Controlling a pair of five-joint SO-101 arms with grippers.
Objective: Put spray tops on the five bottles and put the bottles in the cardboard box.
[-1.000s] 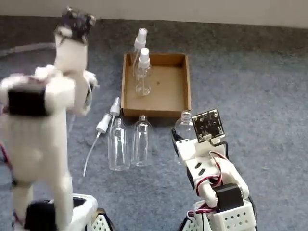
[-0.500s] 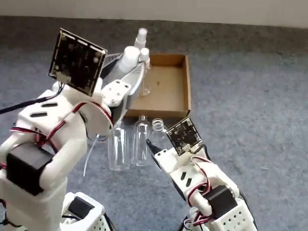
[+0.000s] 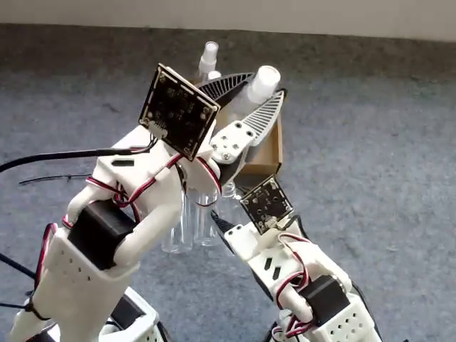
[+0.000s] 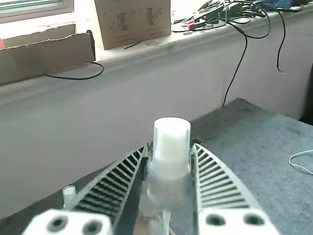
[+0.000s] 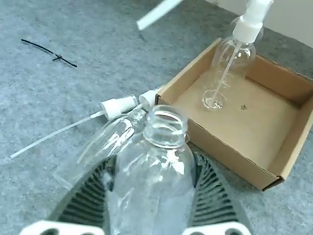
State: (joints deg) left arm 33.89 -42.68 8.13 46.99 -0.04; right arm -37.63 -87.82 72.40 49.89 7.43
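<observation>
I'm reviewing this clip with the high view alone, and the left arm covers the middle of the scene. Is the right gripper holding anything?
Observer: Yes. The right gripper is shut on a clear bottle whose neck is open, with no top on it.
Operator: What's inside the cardboard box?
Observer: Two capped bottles stand upright in the cardboard box.
Operator: Apart from the spray top in the left gripper, are any tops lying loose?
Observer: Two loose spray tops lie on the carpet, outside the box by its corner.
</observation>
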